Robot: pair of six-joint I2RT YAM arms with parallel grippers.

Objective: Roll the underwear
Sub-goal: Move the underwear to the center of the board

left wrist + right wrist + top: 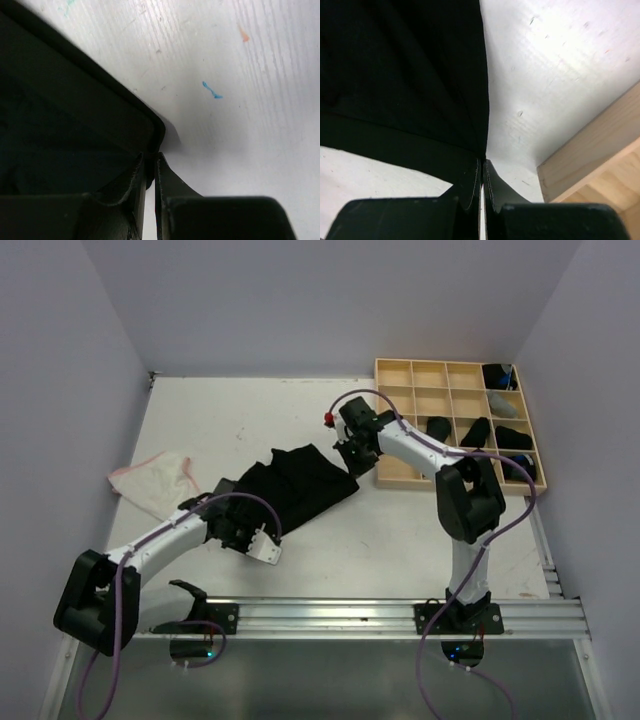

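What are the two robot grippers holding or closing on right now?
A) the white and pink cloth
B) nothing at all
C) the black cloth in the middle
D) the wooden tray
C: the left gripper is closing and the right gripper is shut, each on a corner of the black underwear.

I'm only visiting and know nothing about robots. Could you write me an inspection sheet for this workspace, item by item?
Surface: white table, scuffed, with a blue mark and an orange mark.
Job's things: black underwear spread mid-table; whitish pair lying apart at the left; black rolls in some compartments of the wooden tray.
Clutter: nothing seen.
Pincers: left pincer is closing and right pincer is shut, each on an edge of the black underwear.
Cables: purple cable looping along each arm.
Surroundings: pale walls on three sides; metal rail at the near edge.
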